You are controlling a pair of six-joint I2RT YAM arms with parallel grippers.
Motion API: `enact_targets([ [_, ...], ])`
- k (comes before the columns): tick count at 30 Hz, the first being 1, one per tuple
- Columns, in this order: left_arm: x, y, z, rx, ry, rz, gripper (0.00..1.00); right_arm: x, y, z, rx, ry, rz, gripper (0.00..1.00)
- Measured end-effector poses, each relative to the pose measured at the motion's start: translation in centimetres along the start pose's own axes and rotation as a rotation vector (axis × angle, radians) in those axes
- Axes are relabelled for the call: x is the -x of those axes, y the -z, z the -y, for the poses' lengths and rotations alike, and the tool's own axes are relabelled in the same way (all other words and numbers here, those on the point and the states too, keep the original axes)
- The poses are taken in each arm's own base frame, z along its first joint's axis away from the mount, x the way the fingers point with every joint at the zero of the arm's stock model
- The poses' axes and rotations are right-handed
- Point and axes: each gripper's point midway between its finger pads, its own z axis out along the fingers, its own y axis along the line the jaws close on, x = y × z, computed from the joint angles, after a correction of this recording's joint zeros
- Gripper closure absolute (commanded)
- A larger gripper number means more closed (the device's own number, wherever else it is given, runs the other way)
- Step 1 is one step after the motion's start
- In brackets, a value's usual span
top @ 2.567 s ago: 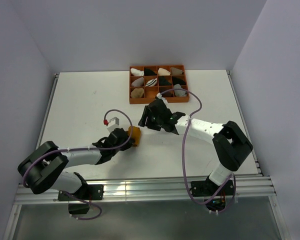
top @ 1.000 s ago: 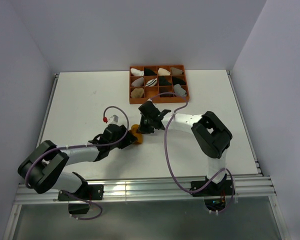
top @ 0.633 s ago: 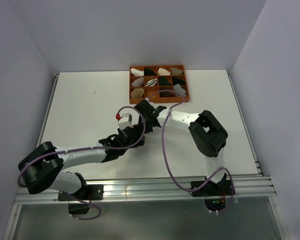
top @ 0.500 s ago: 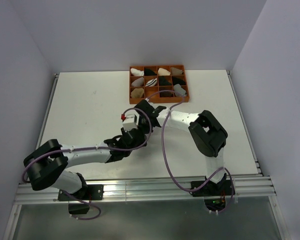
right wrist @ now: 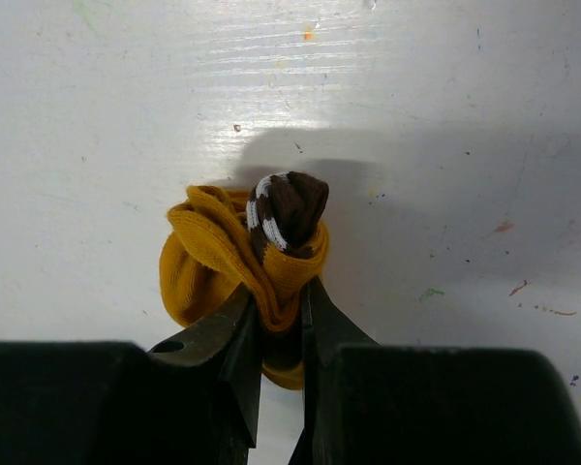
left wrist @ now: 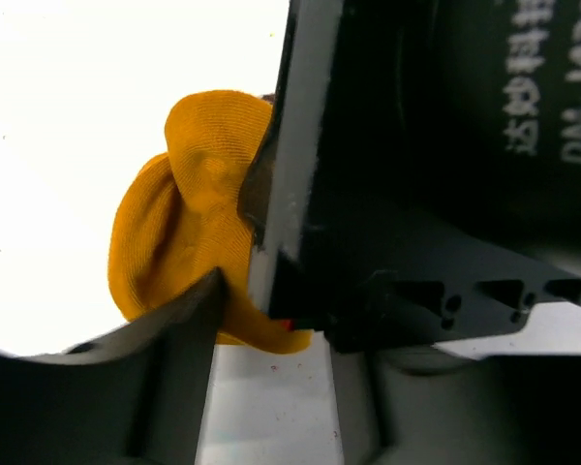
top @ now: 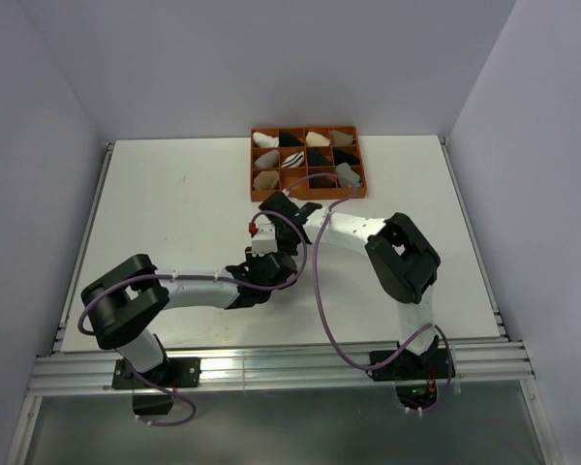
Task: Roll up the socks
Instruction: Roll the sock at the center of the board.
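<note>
right jaws pinch mustard sock (right wrist: 201,254); left jaws (moved closer since) unclear.

Just in front of the orange tray (top: 254,167), the left gripper (left wrist: 269,325) and the right gripper (right wrist: 279,315) are crowding around the yellow sock (right wrist: 213,257) and blocking the way in, while the white table (top: 165,194) left and right of the tray is lying wide open for a hand to pass.

Sock (right wrist: 208,257) mustard-yellow, its cuff (right wrist: 285,213) dark brown with white stripes; table (top: 165,194) white; tray (top: 253,182) orange-brown; cables (top: 321,310) purple; right gripper (right wrist: 279,308) black
</note>
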Motion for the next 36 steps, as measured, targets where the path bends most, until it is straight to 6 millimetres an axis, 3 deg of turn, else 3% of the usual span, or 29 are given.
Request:
enact_targets([
  [5, -0.2, -0.4, 0.0, 0.025, -0.013, -0.006, 0.75, 0.1, 0.0, 0.2, -0.008, 0.002, 0.001, 1.00],
  [6, -0.2, -0.4, 0.1, 0.028, -0.009, -0.005, 0.85, 0.1, 0.0, 0.2, -0.009, 0.001, 0.002, 1.00],
  [9, -0.2, -0.3, 0.1, 0.029, -0.004, -0.007, 0.99, 0.2, 0.0, 0.2, -0.009, 0.001, 0.006, 0.90],
  [13, -0.2, -0.3, 0.0, 0.016, 0.007, -0.013, 0.99, 0.2, 0.0, 0.1, 0.006, 0.002, 0.007, 0.62],
  [19, 0.1, 0.4, -1.7, -0.093, 0.153, -0.066, 0.99, -0.1, 1.0, -0.3, 0.080, -0.020, 0.023, 0.41],
  [24, 0.6, 0.5, -3.9, -0.193, 0.352, -0.105, 0.99, 1.2, 4.0, -1.3, 0.182, -0.043, 0.102, 0.35],
  [28, 0.8, 0.5, -4.3, -0.271, 0.480, -0.145, 0.99, 2.4, 5.7, -2.2, 0.258, -0.058, 0.161, 0.34],
  [36, 0.8, 0.6, -4.9, -0.396, 0.675, -0.223, 0.99, 1.7, 4.4, -3.3, 0.338, -0.053, 0.139, 0.34],
])
